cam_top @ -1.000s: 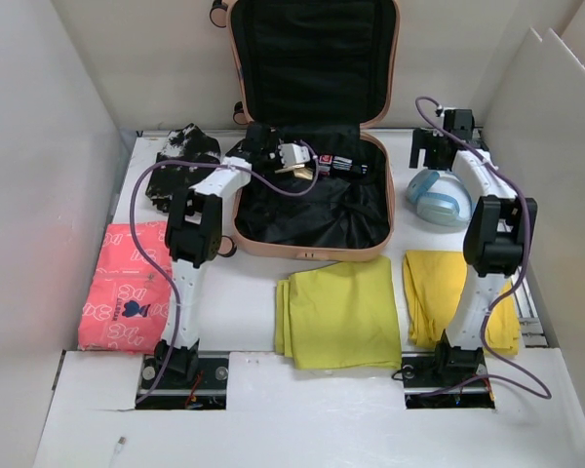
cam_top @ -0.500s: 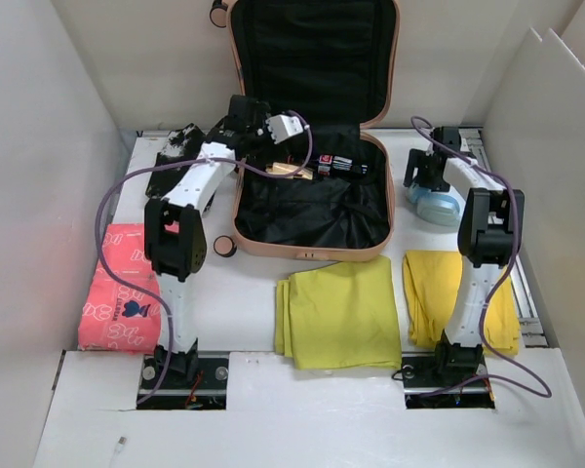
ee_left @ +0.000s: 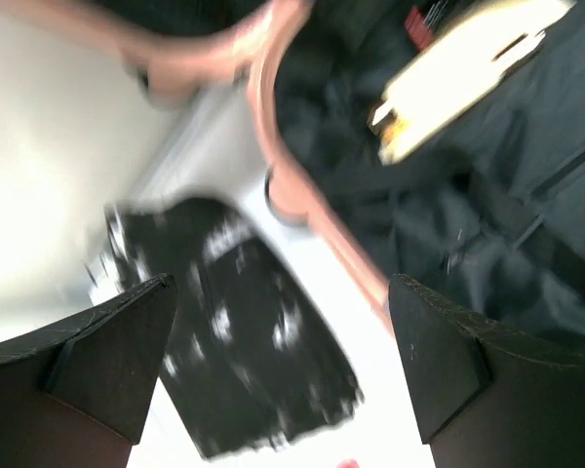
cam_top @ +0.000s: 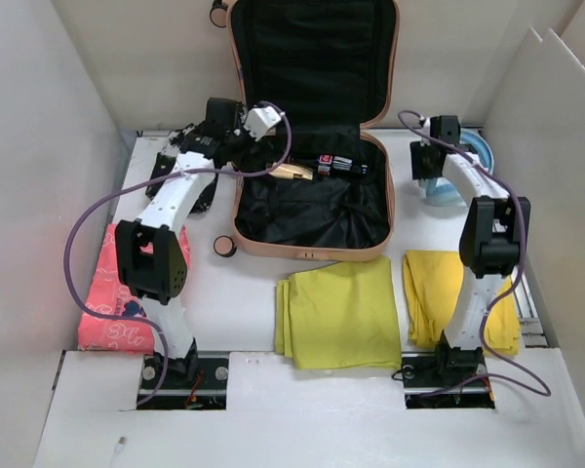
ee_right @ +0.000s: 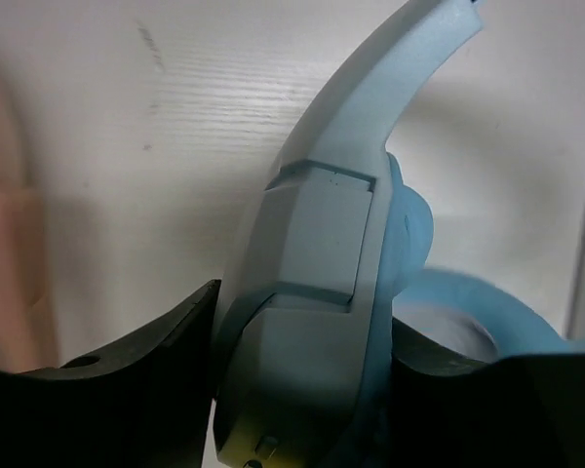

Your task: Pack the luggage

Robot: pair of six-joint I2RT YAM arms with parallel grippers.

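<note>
The peach-pink luggage lies open with its lid propped up at the back. A cream flat item and a black item with a red label lie on its black lining. My left gripper is open and empty at the luggage's left rim. It hangs above a black white-speckled pouch, which shows between its jaws in the left wrist view. My right gripper is shut on the band of light blue headphones, held right of the luggage. The band fills the right wrist view.
Two folded yellow cloths lie in front of the luggage. A pink patterned packet lies at the left, partly under the left arm. A luggage wheel sticks out at the near left corner. White walls enclose the table.
My left gripper swung left from over the luggage's inside to its left rim, above the pouch. My right gripper closed on the headphones and moved them toward the back.
</note>
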